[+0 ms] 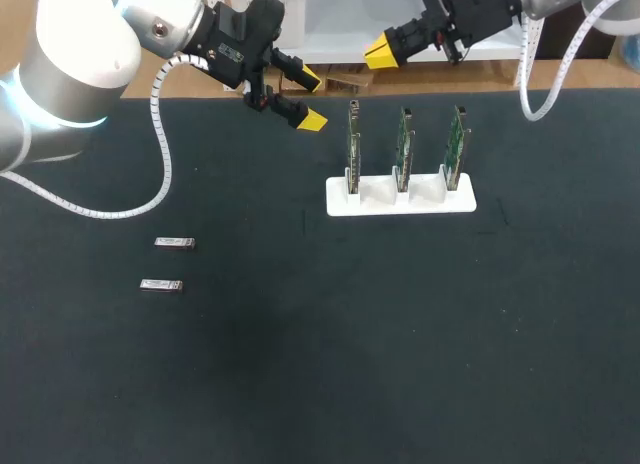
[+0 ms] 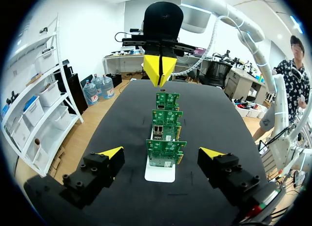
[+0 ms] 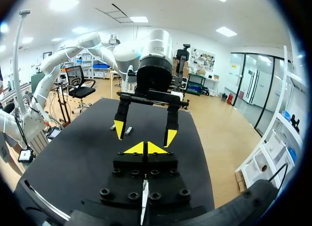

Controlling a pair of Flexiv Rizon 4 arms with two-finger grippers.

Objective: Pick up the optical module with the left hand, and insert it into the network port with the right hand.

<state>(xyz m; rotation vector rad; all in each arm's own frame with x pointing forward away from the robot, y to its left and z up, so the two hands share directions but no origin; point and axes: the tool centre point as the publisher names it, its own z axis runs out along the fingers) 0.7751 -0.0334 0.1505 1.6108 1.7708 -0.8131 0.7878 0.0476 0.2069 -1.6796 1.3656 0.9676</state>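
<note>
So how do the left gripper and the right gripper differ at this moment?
The left gripper has its fingers wide apart, open; the right gripper has its yellow tips pressed together, shut. In the head view the left gripper appears to the left of the white rack, while the right gripper appears farther back, behind it. Both hold nothing, and they face each other.
</note>
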